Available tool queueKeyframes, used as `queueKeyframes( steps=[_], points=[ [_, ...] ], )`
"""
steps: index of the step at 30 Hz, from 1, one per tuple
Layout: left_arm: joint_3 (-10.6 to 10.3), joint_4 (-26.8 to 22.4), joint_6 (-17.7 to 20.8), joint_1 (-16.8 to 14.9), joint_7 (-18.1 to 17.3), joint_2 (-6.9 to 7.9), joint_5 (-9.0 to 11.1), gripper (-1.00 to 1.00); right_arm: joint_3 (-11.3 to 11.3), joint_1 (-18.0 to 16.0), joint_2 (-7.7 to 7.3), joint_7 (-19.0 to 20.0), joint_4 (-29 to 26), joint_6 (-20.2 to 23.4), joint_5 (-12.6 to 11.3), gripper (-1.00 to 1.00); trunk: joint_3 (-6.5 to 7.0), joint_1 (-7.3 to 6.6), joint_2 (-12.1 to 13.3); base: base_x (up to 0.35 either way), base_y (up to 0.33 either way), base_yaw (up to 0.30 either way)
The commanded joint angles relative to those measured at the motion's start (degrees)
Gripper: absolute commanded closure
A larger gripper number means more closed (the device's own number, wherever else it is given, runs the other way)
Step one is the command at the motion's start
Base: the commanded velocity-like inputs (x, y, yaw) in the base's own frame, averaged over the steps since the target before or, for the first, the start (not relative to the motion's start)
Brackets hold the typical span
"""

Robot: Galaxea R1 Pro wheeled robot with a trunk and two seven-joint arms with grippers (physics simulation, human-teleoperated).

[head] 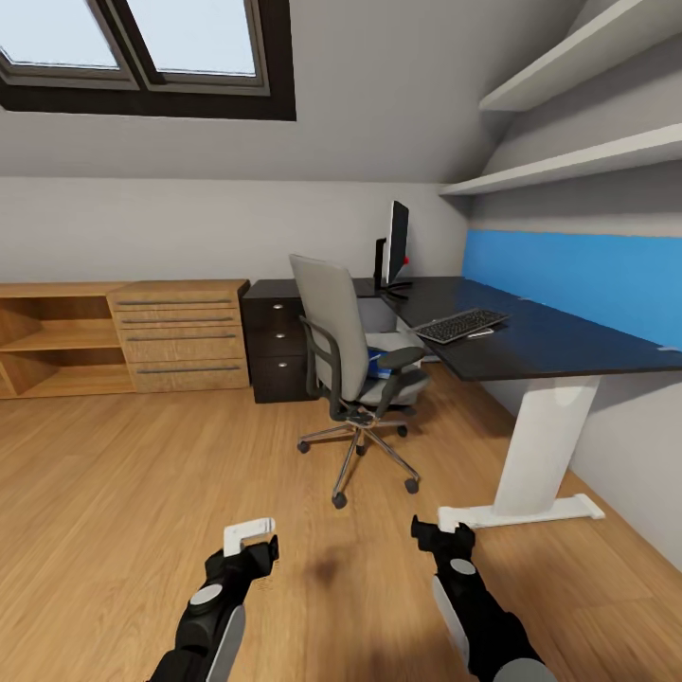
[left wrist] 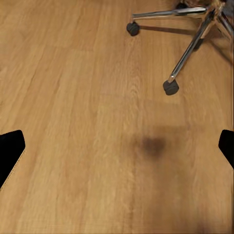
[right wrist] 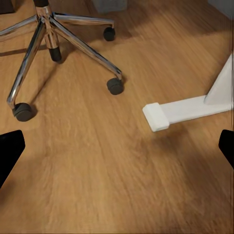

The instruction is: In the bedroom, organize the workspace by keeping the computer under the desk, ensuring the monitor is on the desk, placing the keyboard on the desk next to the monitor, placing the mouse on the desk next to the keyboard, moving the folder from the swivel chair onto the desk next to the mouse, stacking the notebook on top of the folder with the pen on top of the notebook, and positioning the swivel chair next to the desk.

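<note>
The flat black monitor (head: 396, 242) and slim dark keyboard (head: 461, 325) are on the glossy black desk (head: 540, 341); the bright blue folder (head: 379, 361) lies on the grey swivel chair (head: 346, 355); both end effectors stand apart, empty.

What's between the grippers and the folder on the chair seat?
From this side, the swivel chair's own backrest and near armrest screen the folder, of which a blue sliver shows on the seat. Between the left gripper, the right gripper and the chair lies bare wood floor.
</note>
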Motion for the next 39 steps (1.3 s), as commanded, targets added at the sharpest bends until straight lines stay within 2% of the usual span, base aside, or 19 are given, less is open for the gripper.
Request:
queueKeyframes(
  steps=[1, 3, 4, 5, 6, 8, 10, 15, 28, 39],
  points=[
    [-0.10, -0.57, 0.17, 0.00, 0.53, 0.02, 0.62, -1.00, -0.16, -1.20, -0.27, -0.04, 1.28, 0.06, 0.27, -1.00, -0.06, -0.01, -0.03, 0.000, 0.000, 0.000],
    [-0.10, -1.47, 0.22, 0.03, 0.52, 0.01, 0.62, -1.00, -0.18, -4.21, -1.00, -0.05, 4.49, -0.48, 0.19, -1.00, -0.06, -0.01, -0.03, 0.000, 0.000, 0.000],
    [-0.11, -3.07, 0.29, 0.47, 0.52, 0.01, 0.62, -1.00, -0.19, -9.57, -2.24, -0.04, 11.11, -2.11, 0.06, -1.00, -0.06, -0.01, -0.03, 0.000, 0.000, 0.000],
    [-0.12, -5.53, 0.27, 1.93, 0.51, 0.01, 0.60, -1.00, -0.30, -19.31, -5.57, -0.04, 25.76, -8.39, -0.32, -1.00, -0.06, -0.01, -0.03, 0.000, 0.000, 0.000],
    [-0.14, -6.99, 0.27, 2.74, 0.50, 0.01, 0.61, -1.00, -0.45, -21.23, -6.49, 0.00, 28.49, -9.82, -0.80, -1.00, -0.06, -0.01, -0.03, 0.000, 0.000, 0.000],
    [-0.14, -8.72, 0.26, 3.73, 0.47, 0.01, 0.61, -1.00, -0.58, -22.47, -7.11, 0.07, 30.23, -10.73, -1.56, -1.00, -0.06, -0.01, -0.03, 0.000, 0.000, 0.000],
    [-0.16, -12.94, 0.21, 6.48, 0.44, 0.02, 0.60, -1.00, -0.65, -23.97, -7.75, 0.31, 32.39, -11.89, -3.11, -1.00, -0.06, -0.01, -0.03, 0.000, 0.000, 0.000],
    [-0.19, -15.10, 0.48, 8.15, 0.43, 0.07, 0.62, -1.00, -0.84, -24.65, -8.01, 0.45, 33.30, -12.52, -3.95, -1.00, -0.06, -0.01, -0.03, 0.052, 0.000, 0.000],
    [-0.19, -15.19, 0.69, 8.35, 0.42, 0.05, 0.62, -1.00, -0.90, -24.75, -8.37, 0.38, 33.27, -13.02, -4.05, -1.00, -0.06, -0.01, -0.03, 0.295, -0.013, 0.000],
    [-0.18, -15.18, 0.70, 8.35, 0.42, 0.09, 0.62, -1.00, -0.83, -24.74, -8.24, 0.30, 33.74, -16.35, -4.05, -1.00, -0.06, -0.01, -0.03, 0.318, -0.073, 0.000]
  ],
)
